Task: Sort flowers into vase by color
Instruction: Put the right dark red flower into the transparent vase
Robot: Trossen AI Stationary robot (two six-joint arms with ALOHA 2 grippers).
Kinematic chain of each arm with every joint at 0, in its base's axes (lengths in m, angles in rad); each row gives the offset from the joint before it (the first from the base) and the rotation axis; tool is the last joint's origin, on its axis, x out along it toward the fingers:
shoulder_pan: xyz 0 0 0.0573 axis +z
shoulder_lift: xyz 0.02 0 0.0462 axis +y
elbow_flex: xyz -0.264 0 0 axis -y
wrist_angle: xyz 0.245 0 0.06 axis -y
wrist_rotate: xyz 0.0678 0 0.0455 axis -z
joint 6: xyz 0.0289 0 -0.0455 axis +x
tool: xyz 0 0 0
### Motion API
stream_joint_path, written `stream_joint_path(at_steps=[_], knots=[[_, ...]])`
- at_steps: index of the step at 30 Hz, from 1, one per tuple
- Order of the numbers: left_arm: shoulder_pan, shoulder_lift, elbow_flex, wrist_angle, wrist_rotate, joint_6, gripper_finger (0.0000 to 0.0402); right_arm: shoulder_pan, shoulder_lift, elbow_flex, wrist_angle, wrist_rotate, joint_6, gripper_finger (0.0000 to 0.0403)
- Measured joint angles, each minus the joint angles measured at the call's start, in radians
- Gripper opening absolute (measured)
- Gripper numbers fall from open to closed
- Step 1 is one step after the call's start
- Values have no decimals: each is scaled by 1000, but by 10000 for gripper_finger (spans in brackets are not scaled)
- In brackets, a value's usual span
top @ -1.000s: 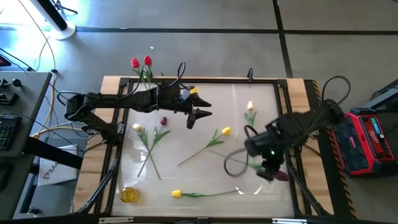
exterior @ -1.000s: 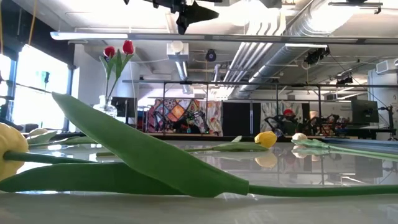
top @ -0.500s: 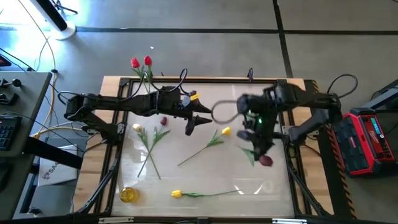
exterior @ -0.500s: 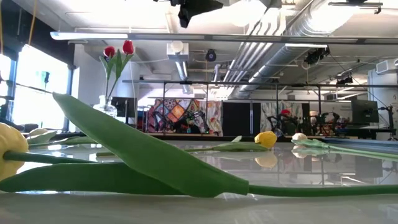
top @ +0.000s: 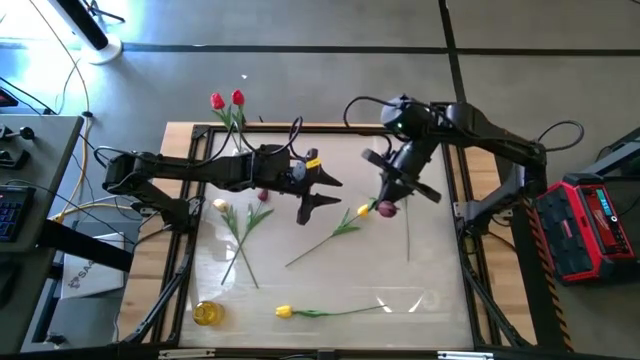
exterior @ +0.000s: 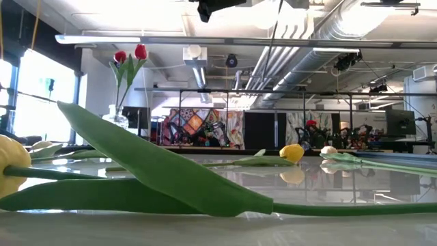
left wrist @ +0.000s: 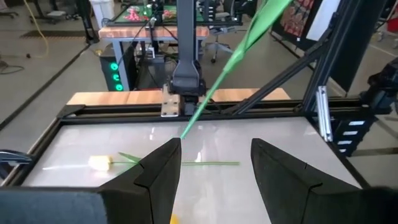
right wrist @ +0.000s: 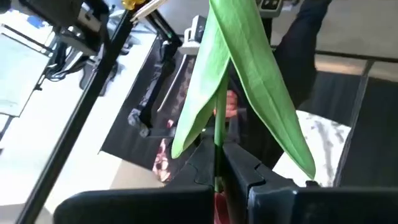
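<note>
Right gripper [top: 400, 183]: fingers clamped on maroon tulip [top: 386, 208] stem, carried above surface [top: 420, 290].
Left gripper [top: 318, 193]: fingers apart, empty.
Handling: light, floppy; likely best gripped mid-stem.

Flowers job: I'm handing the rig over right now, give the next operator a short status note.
Right claw: shut on a maroon tulip's stem, carried in the air over the table's far half.
Left claw: open, empty, hovering mid-table.
Done: two red tulips stand in the vase at the far left edge.
Left: two yellow tulips and other pale and dark ones still lie on the table; the maroon one needs placing.
</note>
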State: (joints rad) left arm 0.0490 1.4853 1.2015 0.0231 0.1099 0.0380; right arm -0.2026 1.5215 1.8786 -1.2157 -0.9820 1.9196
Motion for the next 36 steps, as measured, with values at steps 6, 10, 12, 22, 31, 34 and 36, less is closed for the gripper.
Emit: stream_joint_path(at_steps=[6,10,12,22,31,34,36], knots=[[-5,0,0,1,-3,1,184,12,5,0,203,9,138,0],[-7,0,0,31,-2,11,184,27,20,0,320,10,250,0],[-6,0,0,46,-2,12,184,33,24,0,342,-6,302,0],[-10,0,0,50,37,35,184,39,24,0,456,-44,494,0],[-15,0,0,49,37,53,184,39,25,0,496,-73,560,0],[-23,0,0,49,37,64,184,33,25,0,496,-73,561,0],[-28,0,0,49,37,78,184,32,25,0,496,-73,562,0]])
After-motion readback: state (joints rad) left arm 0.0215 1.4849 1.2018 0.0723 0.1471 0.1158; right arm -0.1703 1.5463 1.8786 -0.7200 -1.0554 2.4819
